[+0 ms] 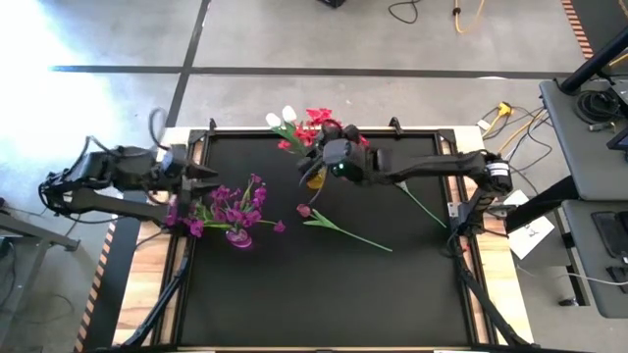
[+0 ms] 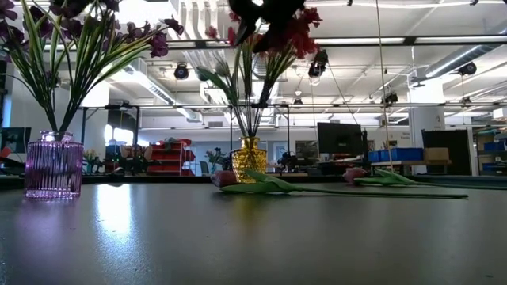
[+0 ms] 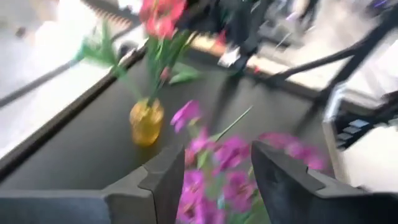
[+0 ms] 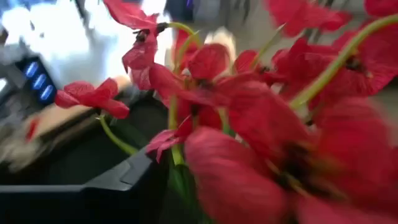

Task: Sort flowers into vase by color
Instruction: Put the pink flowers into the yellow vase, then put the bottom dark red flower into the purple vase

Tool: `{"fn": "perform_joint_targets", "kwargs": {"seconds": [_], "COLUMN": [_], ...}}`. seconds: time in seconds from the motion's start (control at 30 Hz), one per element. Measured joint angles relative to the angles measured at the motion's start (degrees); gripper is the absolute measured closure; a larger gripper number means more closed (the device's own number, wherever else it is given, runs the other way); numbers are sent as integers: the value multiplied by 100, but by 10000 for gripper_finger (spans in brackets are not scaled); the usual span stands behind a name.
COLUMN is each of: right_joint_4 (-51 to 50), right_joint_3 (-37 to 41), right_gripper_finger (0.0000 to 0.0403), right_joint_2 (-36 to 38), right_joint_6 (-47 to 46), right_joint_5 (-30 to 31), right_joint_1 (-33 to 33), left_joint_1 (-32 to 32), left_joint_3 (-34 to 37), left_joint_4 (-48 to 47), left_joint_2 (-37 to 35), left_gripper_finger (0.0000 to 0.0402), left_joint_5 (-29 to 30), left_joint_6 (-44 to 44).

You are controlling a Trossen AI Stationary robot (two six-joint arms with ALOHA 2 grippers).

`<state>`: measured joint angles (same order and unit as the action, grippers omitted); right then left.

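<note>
Right arm stretched in low from the right edge, reaching across the black table [image 1: 294, 294] to the far middle; its wrist is bent down over the yellow vase [image 2: 249, 161], and the right gripper [image 1: 332, 155] sits right in the red flowers [image 4: 249, 118]; blooms fill the right wrist view and crowd the one dark finger [image 4: 124, 183] that shows; whether those fingers are apart or clamped on a stem, I cannot tell. White tulips [image 1: 283, 119] poke out just beyond the red ones at the far edge, same vase.

Left arm folded at the left edge, forearm lying level and pointing inward; the left gripper [image 1: 208, 179] hangs just beside the purple flowers [image 1: 234, 204]; its fingers [image 3: 163, 180] stand well apart with nothing between them, purple blooms showing through the gap. Those purple ones stand in the purple vase [image 2: 54, 165], near the left side.

Lying flat mid-table: a pink bud [image 1: 305, 210] on its green stem, leaves spread, stem running toward the right; another stem [image 1: 424, 205] lies farther right, under the right arm's forearm; both apart from either vase.
</note>
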<state>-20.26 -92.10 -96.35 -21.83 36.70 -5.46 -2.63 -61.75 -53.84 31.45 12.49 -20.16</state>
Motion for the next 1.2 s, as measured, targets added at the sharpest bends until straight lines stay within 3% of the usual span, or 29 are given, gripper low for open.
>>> {"fn": "perform_joint_targets", "kwargs": {"seconds": [0.13,0.23,0.5,0.7,0.9,1.07,1.2], "right_joint_4": [-2240,-3152,-4113,-4803,-4405,-2449,-863], "right_joint_3": [-863,-1318,-2199,-1913,-418,1090,1863], "right_gripper_finger": [129,104,83,100,120,132,140], "right_joint_2": [19,27,65,76,67,33,-162], "right_joint_6": [-692,-689,409,512,-43,-66,-71], "right_joint_5": [-908,-1233,-1303,-1583,-1643,-1723,-1950], "right_joint_1": [-32,83,786,1466,1851,1611,1269], "left_joint_1": [-4,0,0,0,-2,-2,-2], "left_joint_3": [-619,-923,-963,-574,-560,-786,-1040], "left_joint_4": [35,-60,11,1001,1628,1619,1539], "left_joint_2": [-50,-77,-182,-135,159,551,864], "left_gripper_finger": [226,226,243,255,266,267,267], "left_joint_5": [-154,-282,-459,-1052,-1173,-1172,-1172], "left_joint_6": [363,747,1045,924,848,763,578]}}
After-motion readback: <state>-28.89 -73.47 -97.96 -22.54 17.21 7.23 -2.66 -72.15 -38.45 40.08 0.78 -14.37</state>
